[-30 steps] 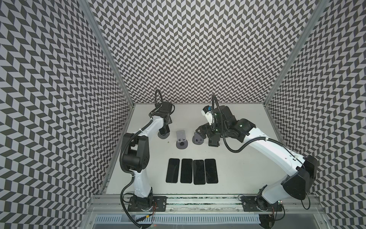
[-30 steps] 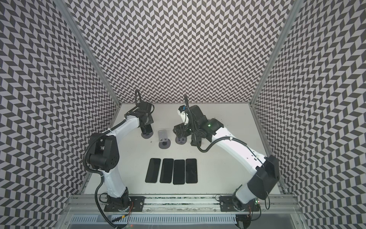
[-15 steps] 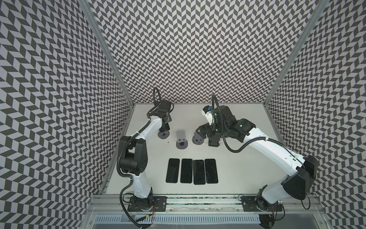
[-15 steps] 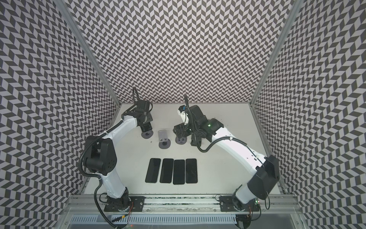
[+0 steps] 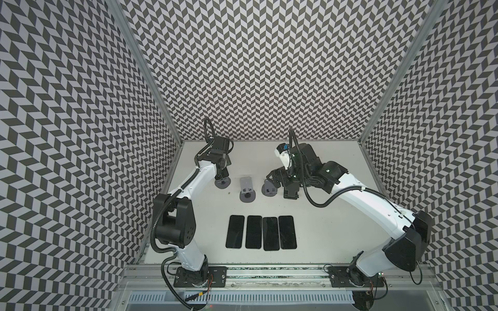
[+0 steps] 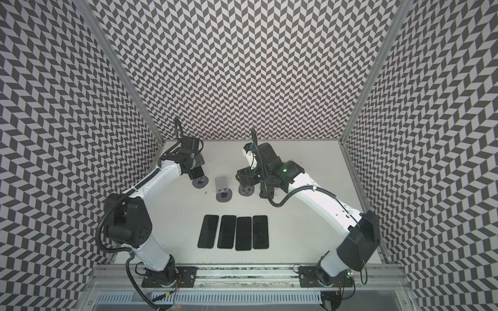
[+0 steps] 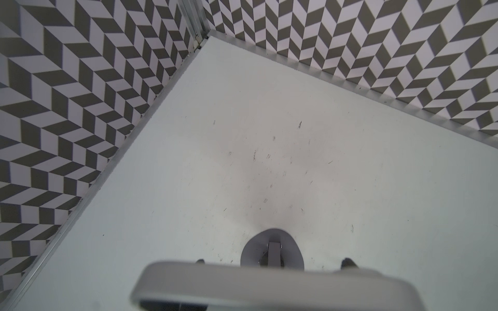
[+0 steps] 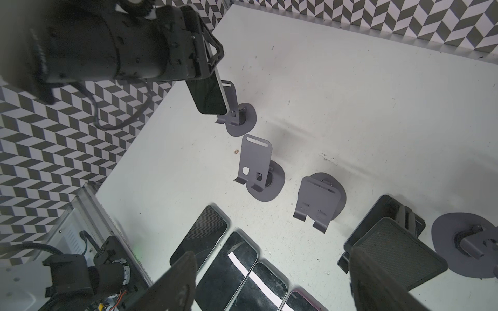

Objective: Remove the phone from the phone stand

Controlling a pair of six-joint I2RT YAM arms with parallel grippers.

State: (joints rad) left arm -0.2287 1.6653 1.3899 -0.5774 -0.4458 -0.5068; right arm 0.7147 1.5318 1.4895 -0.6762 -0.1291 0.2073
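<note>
A dark phone (image 8: 211,93) hangs upright with my left gripper (image 8: 207,67) shut on its upper end. Its lower end sits just above the lip of the leftmost grey phone stand (image 8: 237,115), tipped off the back plate. In both top views the left gripper (image 5: 222,172) (image 6: 195,168) is over that stand (image 5: 222,183) (image 6: 200,183). The left wrist view shows the phone's grey edge (image 7: 269,285) over the stand's base (image 7: 272,250). My right gripper (image 8: 275,290) (image 5: 283,185) is open and holds nothing, high beside the third stand.
Two bare stands (image 5: 247,189) (image 5: 269,188) stand in the row. A fourth stand base (image 8: 463,247) carries a dark slab (image 8: 390,237) right by my right finger (image 8: 377,285). Several phones (image 5: 261,233) lie flat in front. The left wall (image 7: 80,107) is close.
The left arm has shifted slightly at the leftmost stand, keeping the phone in its grip. The right gripper's jaws have not changed; that arm has stayed in place.
</note>
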